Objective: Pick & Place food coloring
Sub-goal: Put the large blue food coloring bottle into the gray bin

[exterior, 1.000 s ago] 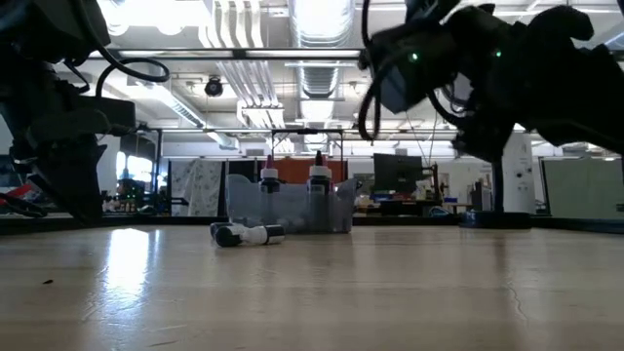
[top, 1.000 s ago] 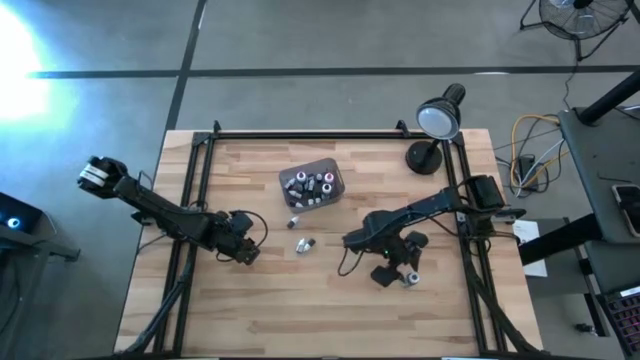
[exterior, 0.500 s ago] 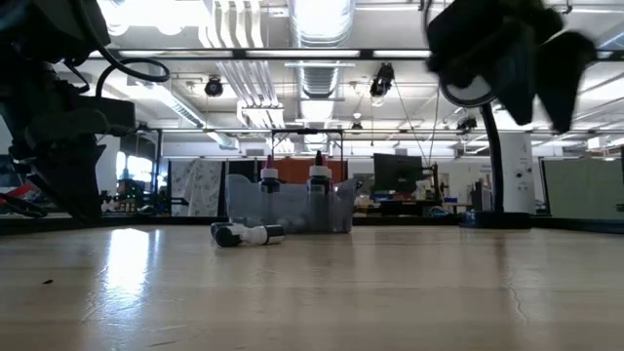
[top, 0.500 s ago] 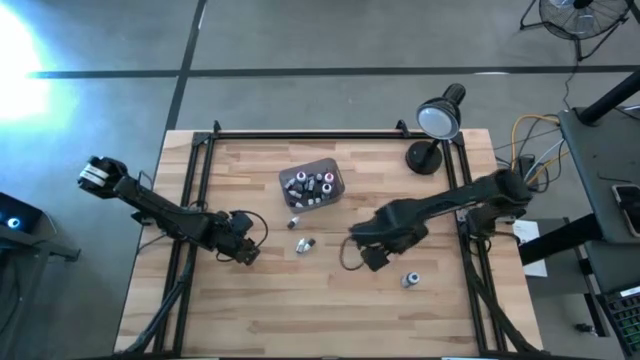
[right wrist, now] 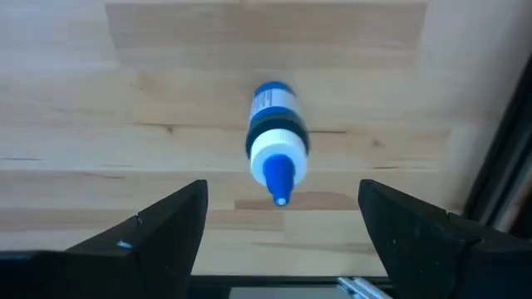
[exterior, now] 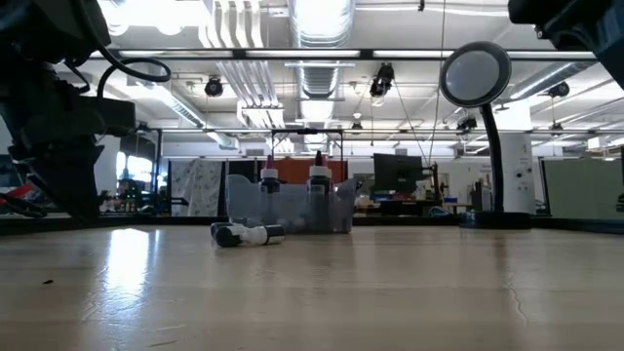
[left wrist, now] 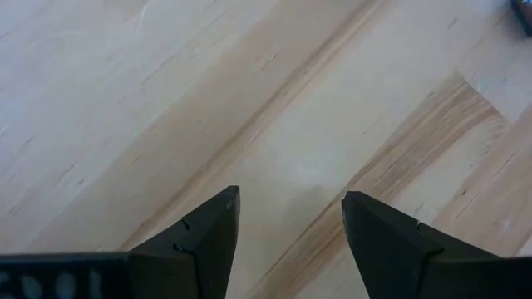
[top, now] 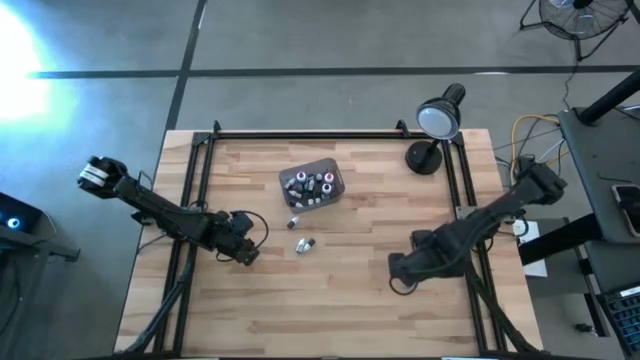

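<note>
A small food coloring bottle [right wrist: 278, 149] with a white collar and blue tip stands upright on the wood, just ahead of my right gripper [right wrist: 281, 218]. The gripper is open, with one finger on either side of the tip and neither touching. In the high view my right gripper [top: 396, 268] hides this bottle. Two more bottles [top: 300, 234] lie loose on the table; they also show in the low view [exterior: 248, 234]. A grey tub [top: 312, 185] holds several bottles. My left gripper [top: 241, 251] is open over bare wood [left wrist: 291, 170], left of the loose bottles.
A black desk lamp [top: 437, 120] stands at the table's far right corner and also shows in the low view [exterior: 475, 73]. Black frame rails [top: 195, 190] run along the table's left, far and right edges. Cables lie beyond the right edge.
My right arm has drawn back toward the table's right edge. Its gripper first swung left, away from the blue-tipped bottle, then came back over it, turning as it went. The bottle has stayed standing on the table.
</note>
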Robot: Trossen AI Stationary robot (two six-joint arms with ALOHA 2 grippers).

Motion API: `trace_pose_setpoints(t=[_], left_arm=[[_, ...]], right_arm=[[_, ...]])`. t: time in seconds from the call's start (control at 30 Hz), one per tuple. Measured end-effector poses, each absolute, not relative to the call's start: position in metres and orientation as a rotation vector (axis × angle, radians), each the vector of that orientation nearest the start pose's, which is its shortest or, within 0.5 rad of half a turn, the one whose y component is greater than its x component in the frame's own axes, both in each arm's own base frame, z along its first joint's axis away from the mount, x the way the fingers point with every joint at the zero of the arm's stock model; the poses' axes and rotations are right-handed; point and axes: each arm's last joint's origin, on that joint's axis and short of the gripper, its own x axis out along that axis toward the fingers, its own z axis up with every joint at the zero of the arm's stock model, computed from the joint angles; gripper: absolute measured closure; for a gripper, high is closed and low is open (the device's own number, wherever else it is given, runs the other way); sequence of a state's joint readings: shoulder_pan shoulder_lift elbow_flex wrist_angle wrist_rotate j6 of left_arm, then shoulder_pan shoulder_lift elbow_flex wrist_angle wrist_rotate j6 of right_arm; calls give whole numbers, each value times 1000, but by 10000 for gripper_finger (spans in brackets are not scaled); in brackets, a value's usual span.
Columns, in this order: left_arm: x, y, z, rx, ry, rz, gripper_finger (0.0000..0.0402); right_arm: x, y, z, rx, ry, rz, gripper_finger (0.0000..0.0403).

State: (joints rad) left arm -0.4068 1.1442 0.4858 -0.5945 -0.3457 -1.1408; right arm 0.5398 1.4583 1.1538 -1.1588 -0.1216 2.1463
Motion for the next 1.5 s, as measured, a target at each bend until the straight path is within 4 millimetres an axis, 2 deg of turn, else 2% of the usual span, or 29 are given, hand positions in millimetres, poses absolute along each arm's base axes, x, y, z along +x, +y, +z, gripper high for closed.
trace_pose_setpoints(t=[0.3,0.53,0.77,1.13,1.27,1.37,1.5], left_arm=[[161,-59,151,-554,1034,570,209],[161,-59,151,-558,1039,566,209],[160,-59,151,-562,1044,563,209],[160,-59,151,-565,1044,564,209],[160,-59,151,-568,1043,566,209],[160,-60,151,-583,1045,570,209],[160,-60,151,-608,1043,579,209]], right_arm=[[225,143,234,1312,1307,-1159,112],[224,142,223,1291,1310,-1145,171],[221,141,219,1292,1320,-1136,221],[221,141,219,1255,1352,-1097,292],[222,138,221,1218,1352,-1053,298],[230,129,231,1177,1304,-977,298],[252,104,249,1047,1230,-830,298]])
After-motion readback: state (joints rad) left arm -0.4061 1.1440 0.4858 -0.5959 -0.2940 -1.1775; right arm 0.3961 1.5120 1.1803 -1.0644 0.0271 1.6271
